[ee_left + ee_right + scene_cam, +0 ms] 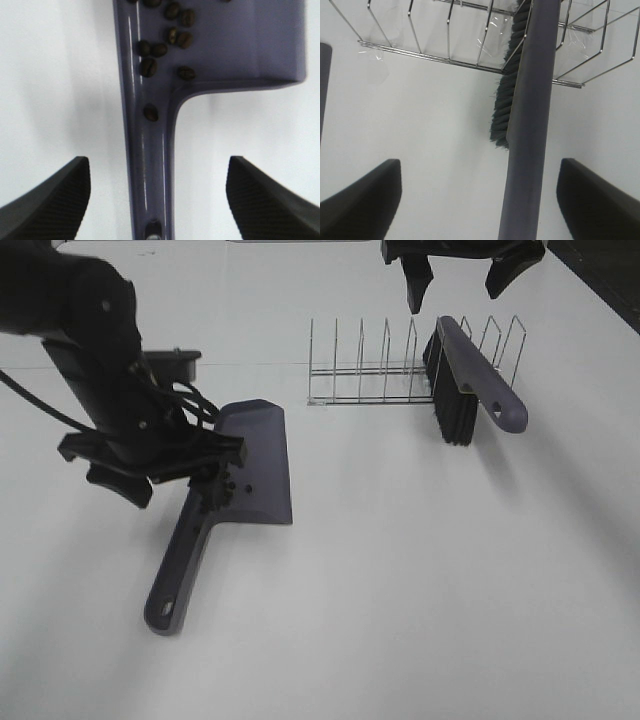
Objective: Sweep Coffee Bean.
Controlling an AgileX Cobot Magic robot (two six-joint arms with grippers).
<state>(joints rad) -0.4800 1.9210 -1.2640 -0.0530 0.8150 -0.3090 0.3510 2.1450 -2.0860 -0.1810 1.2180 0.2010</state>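
Observation:
The grey-purple dustpan (255,445) lies flat on the white table, its handle (175,575) pointing toward the front. Several coffee beans (165,42) lie inside the pan near the handle's root, and one bean (150,112) lies in the handle's groove. In the exterior view the beans (225,485) show as dark specks. My left gripper (175,475) is open, and its fingers straddle the handle (147,165) without touching it. The brush (465,375) leans in a wire rack (385,370), bristles down. My right gripper (458,282) is open above the brush handle (525,150).
The wire rack (445,57) stands at the back middle of the table and is taped down at one end. The dustpan's edge (322,75) shows in the right wrist view. White tabletop (420,580) stretches in front of the rack and to the right of the pan.

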